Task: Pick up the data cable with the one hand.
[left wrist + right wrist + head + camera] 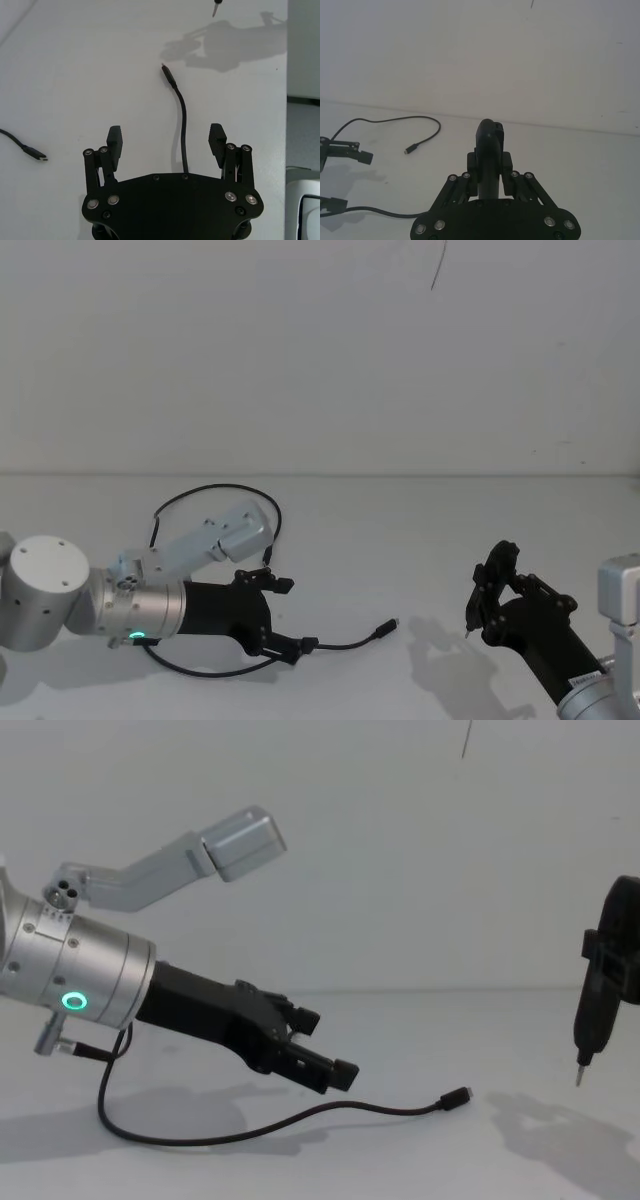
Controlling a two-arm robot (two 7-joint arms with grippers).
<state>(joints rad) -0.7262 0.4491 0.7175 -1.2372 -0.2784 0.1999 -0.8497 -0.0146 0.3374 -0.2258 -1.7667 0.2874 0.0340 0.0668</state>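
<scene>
The grasp is not yet made: my left tool [165,132] hangs with jaws wide astride the data cable [183,120], which lies loose on the surface [400,540], so closing and lifting are left; my right tool [489,167], well apart from the cable, clamps a pen-like instrument [489,145].

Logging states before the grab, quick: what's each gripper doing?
Left gripper: open, above the data cable, holding nothing.
Right gripper: shut on the pen-like tool.
</scene>
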